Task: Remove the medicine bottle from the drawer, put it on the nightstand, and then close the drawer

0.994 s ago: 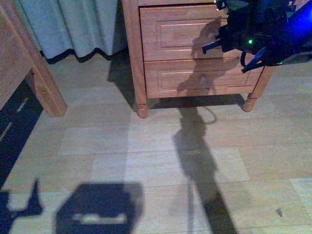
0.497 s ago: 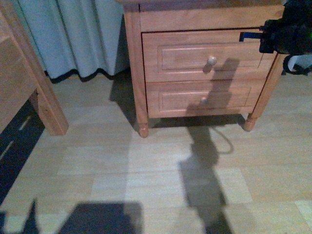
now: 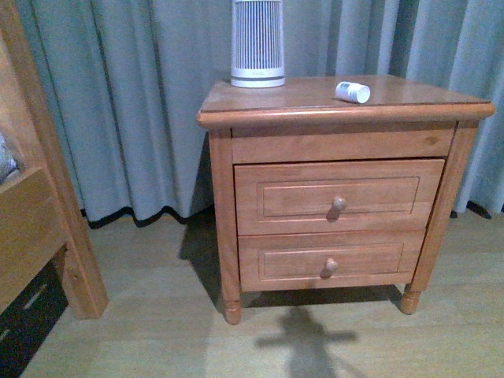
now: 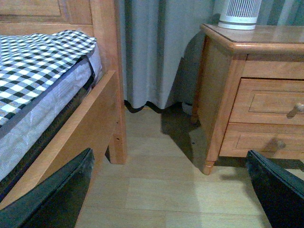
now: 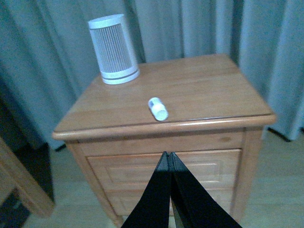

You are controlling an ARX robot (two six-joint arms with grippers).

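Bare wood floor nearest, bed frame at 9 o'clock. The nightstand stands ahead – drawer shut flush. The medicine bottle lies on top at 1 o'clock, ribbed cylinder behind – curtain beyond. Right fingers pressed together, left fingers wide apart.

Nightstand is showing reddish-brown wood w/ smooth, softly glossy top; medicine bottle is looking like white plastic; ribbed device is gleaming pale; curtain is hanging as matt grey cloth.
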